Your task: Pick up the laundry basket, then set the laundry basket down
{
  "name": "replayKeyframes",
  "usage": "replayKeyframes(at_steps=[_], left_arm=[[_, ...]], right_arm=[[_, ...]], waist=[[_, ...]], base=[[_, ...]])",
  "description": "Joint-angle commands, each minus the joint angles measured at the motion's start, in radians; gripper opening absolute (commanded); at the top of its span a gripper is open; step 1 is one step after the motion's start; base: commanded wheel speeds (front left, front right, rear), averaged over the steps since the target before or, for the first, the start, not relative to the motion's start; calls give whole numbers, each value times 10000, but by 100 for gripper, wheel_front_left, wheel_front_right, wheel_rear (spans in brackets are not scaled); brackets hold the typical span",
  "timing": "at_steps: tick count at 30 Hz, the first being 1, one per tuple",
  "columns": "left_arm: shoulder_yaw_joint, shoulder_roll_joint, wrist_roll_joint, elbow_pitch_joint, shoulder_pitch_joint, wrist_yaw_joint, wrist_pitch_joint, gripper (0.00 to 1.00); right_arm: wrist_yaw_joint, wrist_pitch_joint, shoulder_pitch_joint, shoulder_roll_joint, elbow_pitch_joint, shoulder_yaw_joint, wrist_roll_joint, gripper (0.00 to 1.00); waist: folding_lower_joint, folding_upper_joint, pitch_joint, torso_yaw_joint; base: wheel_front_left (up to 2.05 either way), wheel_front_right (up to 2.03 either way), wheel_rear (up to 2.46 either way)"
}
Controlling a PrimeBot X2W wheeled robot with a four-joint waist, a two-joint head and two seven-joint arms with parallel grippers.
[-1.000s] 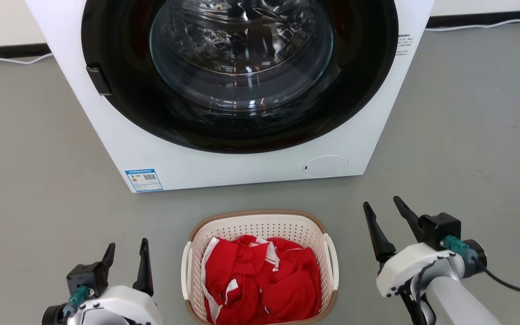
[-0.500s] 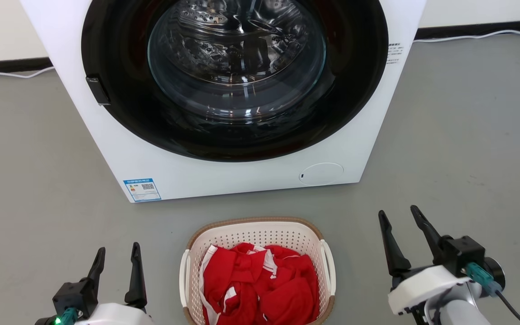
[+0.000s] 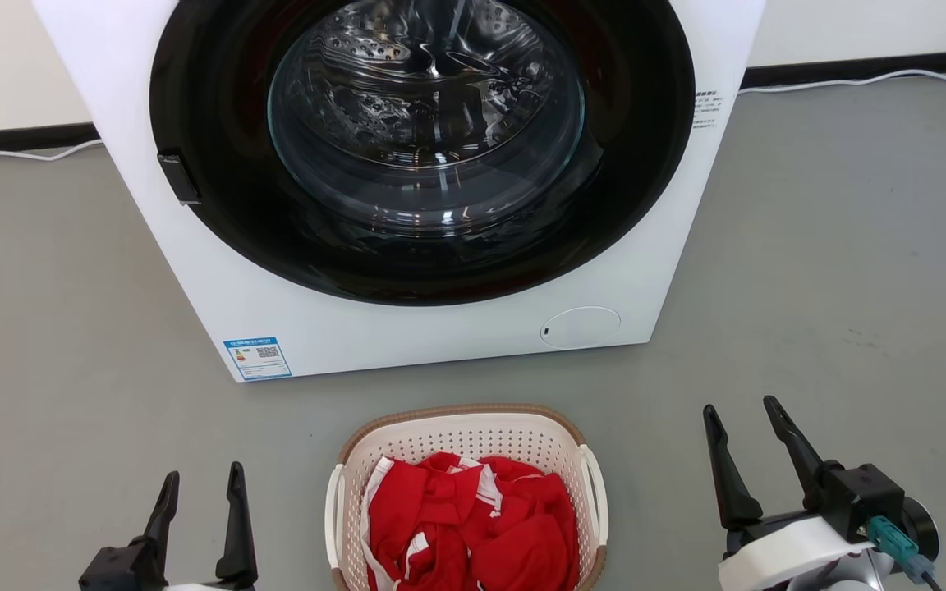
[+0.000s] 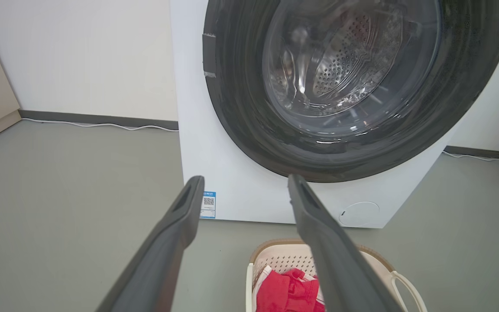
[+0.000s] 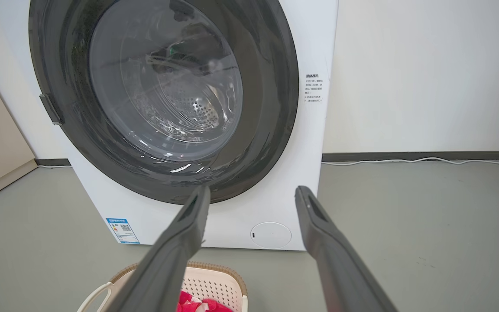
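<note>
The laundry basket stands on the grey floor at the bottom middle of the head view, cream with perforated walls, a brown rim and white side handles, holding red cloth. My left gripper is open to the basket's left, apart from it, nothing between its fingers. To the basket's right, also apart, my right gripper stands open and empty. The left wrist view shows the basket low between and right of the open left gripper. The right wrist view has the basket at the bottom, below the open right gripper.
A large white washing machine with a dark round glass door stands just behind the basket. A white cable runs along the dark baseboard at the wall. Grey floor spreads to both sides.
The head camera has tilted, so everything sits lower in the picture. Both grippers have drawn back toward the bottom edge and stay open. The basket rests in the same place on the floor.
</note>
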Motion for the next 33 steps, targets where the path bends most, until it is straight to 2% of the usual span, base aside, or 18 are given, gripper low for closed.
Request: replayKeyframes(at_steps=[1,15,16,23,27,33], left_arm=[[341,73,138,-340,-68,-71,-91,100],[259,62,24,-568,76,-128,-91,100],[-36,-4,7,-311,153,-106,0,0],[-36,-128,-358,174,255,-132,140,0],[13,-121,-794,172,219,-151,258,0],[88,-112,-1443,192,138,-180,427,0]], right_arm=[[-11,-137,-12,-20,-336,185,-48,100],[-11,-137,51,-20,-390,230,42,100],[0,0,101,6,-99,2,3,0],[0,72,384,82,265,15,373,0],[-1,161,394,44,227,-18,879,0],[-1,292,375,-4,200,-62,1626,0]], waist=[[0,-1,-3,1],[0,-1,-10,39],[0,-1,-11,40],[3,-1,-22,53],[23,-1,-64,77],[1,-1,-67,109]], base=[[0,0,0],[0,0,0],[0,0,0],[0,0,0],[0,0,0],[0,0,0]])
